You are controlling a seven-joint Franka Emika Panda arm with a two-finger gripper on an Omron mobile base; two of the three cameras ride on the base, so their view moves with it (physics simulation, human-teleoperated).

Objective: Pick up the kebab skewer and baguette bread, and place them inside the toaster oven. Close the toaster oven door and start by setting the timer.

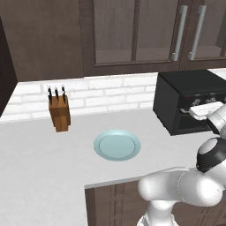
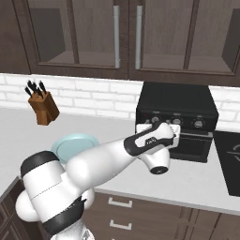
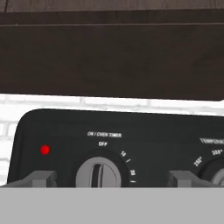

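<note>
In the left base view, the toaster oven (image 1: 185, 99) stands on the counter (image 1: 39, 154) at its right end, against the white brick backsplash (image 1: 106, 90); the white arm (image 1: 185, 187) rises from the lower right and its hand reaches the oven front, where the pale handle bar of the toaster oven door (image 1: 187, 121) shows beside it; a pale blue plate (image 1: 117, 145) lies near the front edge of the counter, mid-width; a wooden knife block (image 1: 59, 112) stands toward the back left, near the backsplash; dark wall cabinets (image 1: 141, 31) hang above. In the right base view, the toaster oven (image 2: 177, 101) sits at the back of the counter (image 2: 197, 180), with the door (image 2: 192, 143) upright below the row of knobs; the arm (image 2: 93, 164) extends from the lower left, and the hand covers the left part of the knob row; the plate (image 2: 70, 143) lies partly behind the arm, and the knife block (image 2: 43, 108) stands at the back left. In the hand view, the gripper (image 3: 111, 179) faces the oven control panel (image 3: 65, 131) at close range; the jaws stand wide apart, holding nothing; one fingertip (image 3: 41, 178) sits left of the timer knob (image 3: 98, 173) and the other right of it, so the knob lies between them; whether the tips touch the panel cannot be told; a red indicator light (image 3: 44, 150) shows left of the knob; part of a second knob (image 3: 214, 173) appears at the right edge.
</note>
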